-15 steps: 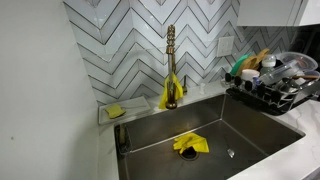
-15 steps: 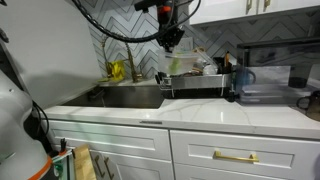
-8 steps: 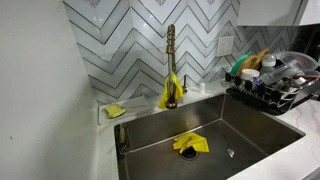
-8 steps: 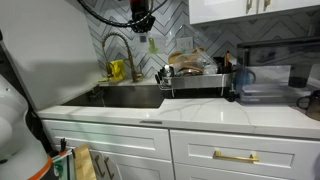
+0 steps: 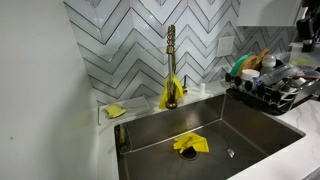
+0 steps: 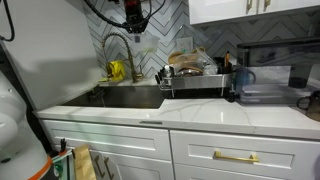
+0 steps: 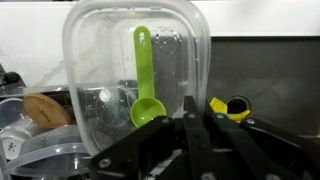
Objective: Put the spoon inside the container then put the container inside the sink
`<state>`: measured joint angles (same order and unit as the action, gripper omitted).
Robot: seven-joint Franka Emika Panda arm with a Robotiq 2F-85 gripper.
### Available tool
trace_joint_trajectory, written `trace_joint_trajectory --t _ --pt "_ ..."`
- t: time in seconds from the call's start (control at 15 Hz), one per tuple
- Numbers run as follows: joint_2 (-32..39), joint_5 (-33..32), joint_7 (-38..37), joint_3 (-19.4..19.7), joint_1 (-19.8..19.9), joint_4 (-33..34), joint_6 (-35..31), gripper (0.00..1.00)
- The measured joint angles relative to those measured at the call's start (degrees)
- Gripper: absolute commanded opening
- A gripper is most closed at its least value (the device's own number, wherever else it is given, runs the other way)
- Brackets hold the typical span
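In the wrist view my gripper (image 7: 197, 108) is shut on the near rim of the clear plastic container (image 7: 100, 60), which hangs in the air. A green spoon (image 7: 145, 92) lies inside it, bowl end toward the jaws. Below and to the right is the steel sink (image 7: 280, 70), with its drain (image 7: 238, 106) and a yellow cloth (image 7: 219, 104). In an exterior view the gripper (image 6: 133, 17) is high above the sink (image 6: 125, 97), near the faucet. In an exterior view only a dark part of the arm (image 5: 308, 22) shows at the top right, above the dish rack.
A black dish rack full of dishes (image 5: 275, 85) (image 6: 195, 80) stands beside the sink. A gold faucet (image 5: 170, 60) has a yellow cloth draped on it (image 5: 167, 95). A yellow sponge (image 5: 116, 111) lies on the back ledge. Another yellow cloth (image 5: 190, 144) lies in the basin.
The gripper has moved with the container from above the dish rack sideways to above the sink by the faucet. The arm's edge now shows at the top right of an exterior view.
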<state>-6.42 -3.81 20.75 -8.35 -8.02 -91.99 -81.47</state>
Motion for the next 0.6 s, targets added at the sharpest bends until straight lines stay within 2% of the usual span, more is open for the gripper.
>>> trace_joint_trajectory --t 0.2,0.27,0.4,0.6 --pt "0.1 0.0 0.2 0.1 0.0 0.2 0.1 0.07" --pt "0.1 0.0 0.2 0.1 0.0 0.3 0.1 0.02" --pt "0.1 0.0 0.2 0.1 0.0 0.3 0.1 0.02" --pt "0.5 0.4 3.5 -0.8 -1.0 1.0 -1.1 0.02"
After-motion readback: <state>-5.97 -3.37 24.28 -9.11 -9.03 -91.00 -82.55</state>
